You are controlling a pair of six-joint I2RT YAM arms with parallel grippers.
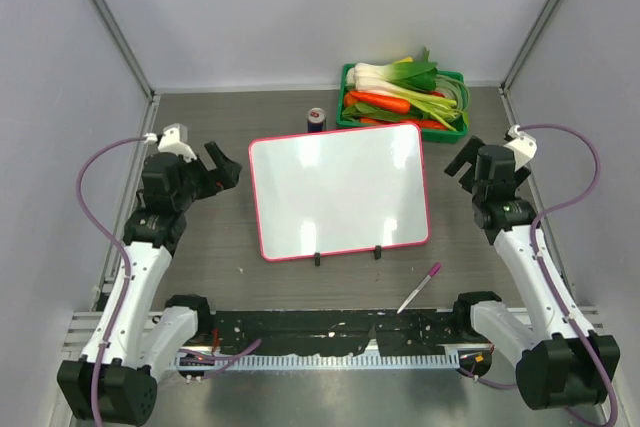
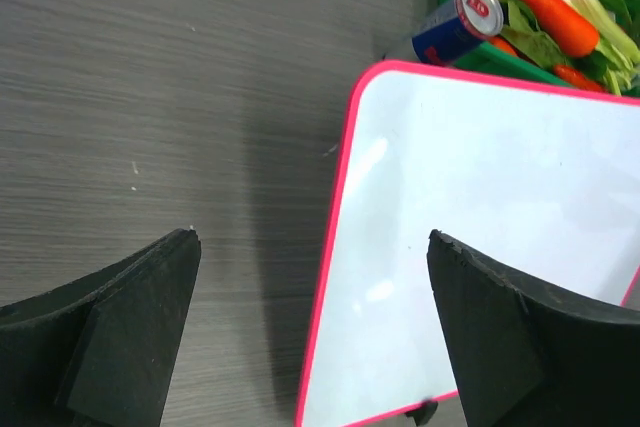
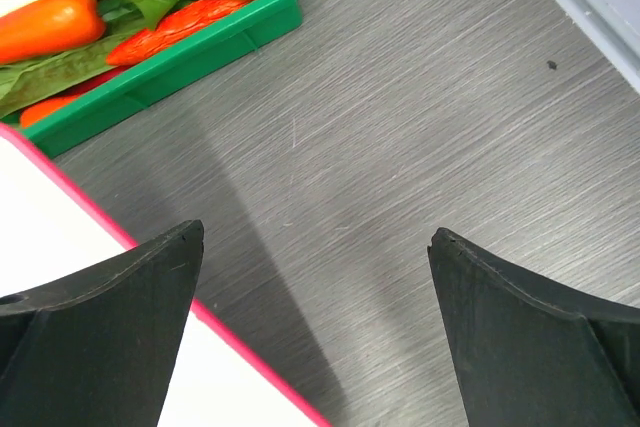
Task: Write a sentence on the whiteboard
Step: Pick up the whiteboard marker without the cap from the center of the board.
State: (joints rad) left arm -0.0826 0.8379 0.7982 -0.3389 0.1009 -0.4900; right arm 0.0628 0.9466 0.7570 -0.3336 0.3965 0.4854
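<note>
Since the whiteboard (image 1: 340,192) faces up blank, ready for writing, the left claw (image 1: 224,167) and right claw (image 1: 462,161) gape wide and empty, the pen (image 1: 420,288) lying on the bench (image 1: 200,242).

A whiteboard (image 1: 340,192) lies flat at the middle of the grey wood-grain bench (image 1: 220,117), long sides running left to right and set slightly askew. A thin pink-red frame with rounded corners borders its plain white face, which catches soft patches of glare. Two small black feet (image 1: 317,258) stick out from its near edge.
</note>
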